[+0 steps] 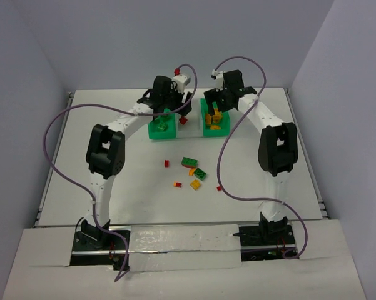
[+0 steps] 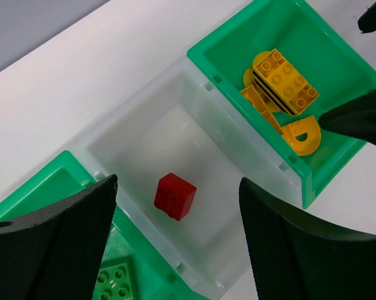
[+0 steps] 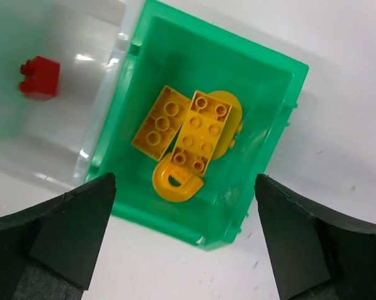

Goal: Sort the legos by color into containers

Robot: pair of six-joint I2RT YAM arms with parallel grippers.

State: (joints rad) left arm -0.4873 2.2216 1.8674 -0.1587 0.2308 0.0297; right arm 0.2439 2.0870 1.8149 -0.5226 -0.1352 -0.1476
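Observation:
Three joined bins stand at the far middle: a left green bin (image 1: 161,128), a white middle bin (image 2: 144,119) and a right green bin (image 3: 281,112). My left gripper (image 2: 178,181) is open and empty above the white bin, which holds one red brick (image 2: 174,195). The left green bin (image 2: 50,181) holds a green brick (image 2: 112,282). My right gripper (image 3: 185,178) is open and empty above the right green bin, which holds yellow bricks (image 3: 194,134) and a yellow half-disc (image 3: 177,182). In the top view the left gripper (image 1: 174,106) and right gripper (image 1: 214,107) hover over the bins.
Loose pieces lie mid-table: two green bricks (image 1: 189,162) (image 1: 201,174), a yellow brick (image 1: 195,184), an orange bit (image 1: 192,170), a red-orange bit (image 1: 177,184), and red bits (image 1: 166,163) (image 1: 219,187). Purple cables loop over both arms.

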